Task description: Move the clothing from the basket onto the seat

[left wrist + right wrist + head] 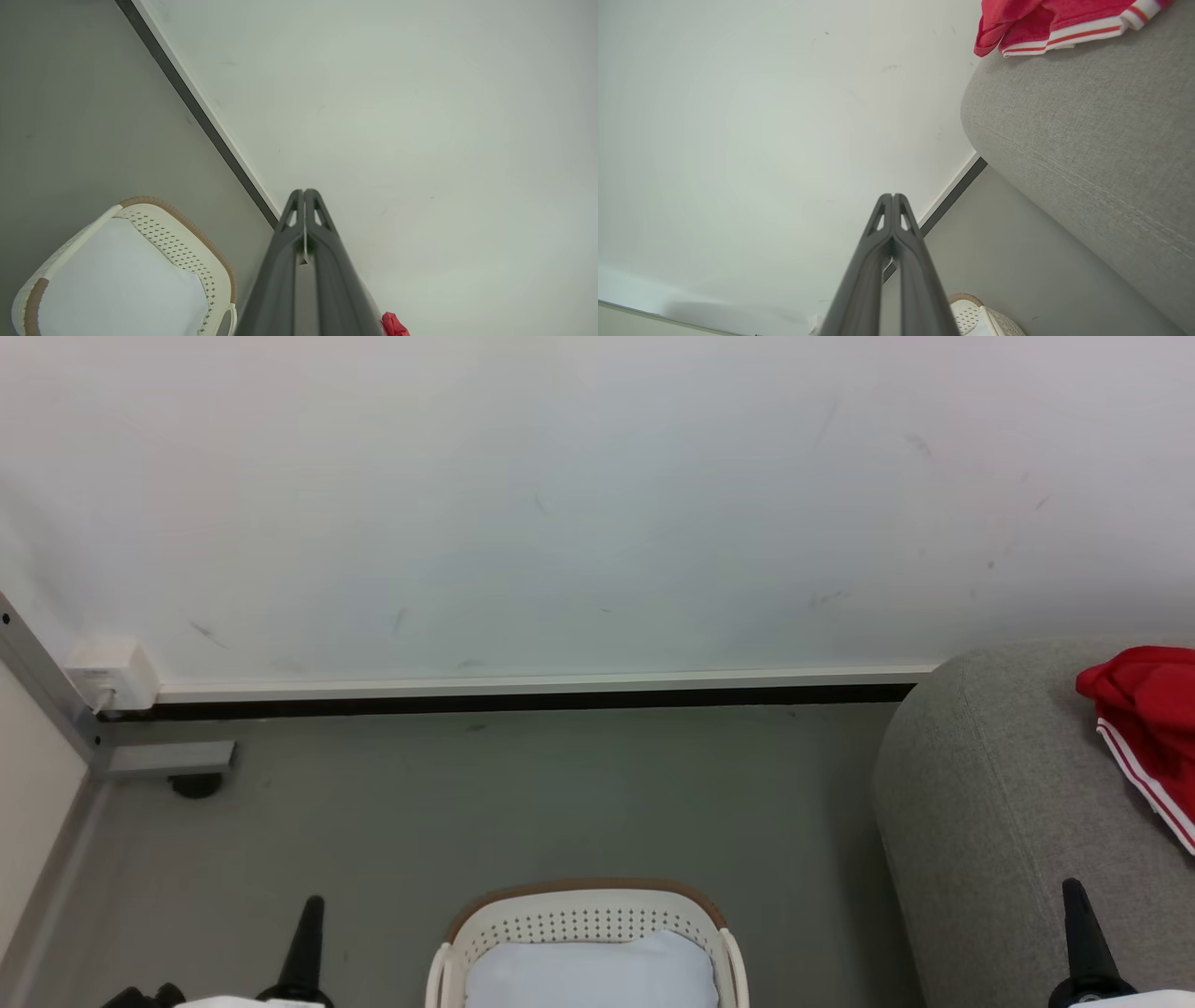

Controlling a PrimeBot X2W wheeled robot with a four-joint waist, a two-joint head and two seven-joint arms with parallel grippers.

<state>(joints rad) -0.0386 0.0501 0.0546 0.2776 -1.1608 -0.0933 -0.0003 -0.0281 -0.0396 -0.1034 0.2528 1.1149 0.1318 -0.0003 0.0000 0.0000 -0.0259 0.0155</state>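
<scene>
The two dark fingers of the left gripper [303, 192] are pressed together from base to tip, and nothing is held between them. The fingers of the right gripper [893, 196] are likewise closed tip to tip and carry nothing. In the head view the left gripper is seen at the near left, above the grey floor [523, 803], and the right gripper at the near right, in front of the grey woven seat [1008, 803]. Whether that gripper touches the seat cannot be told.

Between the two grippers, at the near edge, the cream basket [583, 922] with its brown rim is set on the floor. A pale blue-white pad [593, 975] is laid inside it.

The red clothing [1144, 709], edged with white stripes, is found bunched on top of the seat at the far right, well apart from both grippers and from the basket. Behind everything a white wall [560, 504] is met by a pale baseboard [541, 686].
</scene>
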